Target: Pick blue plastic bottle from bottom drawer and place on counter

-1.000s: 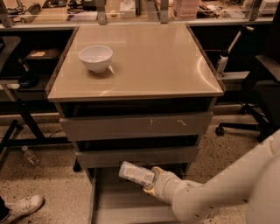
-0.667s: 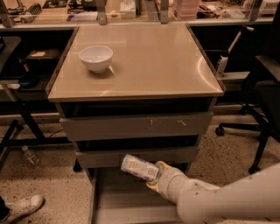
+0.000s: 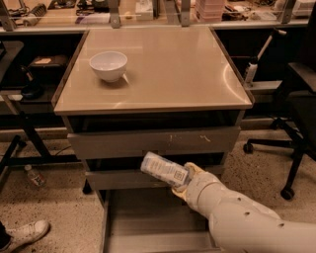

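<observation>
The blue plastic bottle (image 3: 163, 168), pale with a whitish label, hangs tilted in front of the cabinet's lower drawer fronts, its free end pointing up and left. My gripper (image 3: 183, 179) is shut on the bottle's right end, at the tip of my cream arm (image 3: 247, 222) coming in from the lower right. Under them the bottom drawer (image 3: 148, 222) stands pulled out, its grey floor bare where it shows. The glossy beige counter (image 3: 168, 64) caps the cabinet above.
A white bowl (image 3: 108, 64) sits on the counter's left part. A cluttered workbench (image 3: 148, 12) runs along the back. A black office chair (image 3: 296, 108) stands at right, a tiny clear bottle (image 3: 34, 175) and a white shoe (image 3: 24, 233) lie on the floor at left.
My arm has lifted the bottle higher and a little to the right, from just over the open drawer to the level of the middle drawer front.
</observation>
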`<state>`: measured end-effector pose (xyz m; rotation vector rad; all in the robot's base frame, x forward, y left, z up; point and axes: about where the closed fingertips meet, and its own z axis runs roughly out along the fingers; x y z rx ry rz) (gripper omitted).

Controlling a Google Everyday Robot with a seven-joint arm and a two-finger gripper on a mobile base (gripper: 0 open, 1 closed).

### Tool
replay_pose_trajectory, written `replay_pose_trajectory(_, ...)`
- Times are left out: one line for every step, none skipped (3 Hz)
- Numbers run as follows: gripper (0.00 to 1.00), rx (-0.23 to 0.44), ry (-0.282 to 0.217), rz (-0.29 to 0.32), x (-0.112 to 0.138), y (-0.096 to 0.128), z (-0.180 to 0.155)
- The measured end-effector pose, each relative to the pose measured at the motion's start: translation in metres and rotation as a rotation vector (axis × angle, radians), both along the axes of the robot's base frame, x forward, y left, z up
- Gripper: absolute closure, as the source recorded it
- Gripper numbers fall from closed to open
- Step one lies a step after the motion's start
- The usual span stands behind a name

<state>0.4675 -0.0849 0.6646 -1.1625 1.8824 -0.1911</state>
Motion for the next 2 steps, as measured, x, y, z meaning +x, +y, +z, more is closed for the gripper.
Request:
replay_pose_trajectory(1.00, -0.012, -0.044, -0.026, 0.014, -0.013, 0.043)
replay_pose_trajectory(1.00, -0.018, -0.086, -0.043, 0.026, -0.021, 0.078)
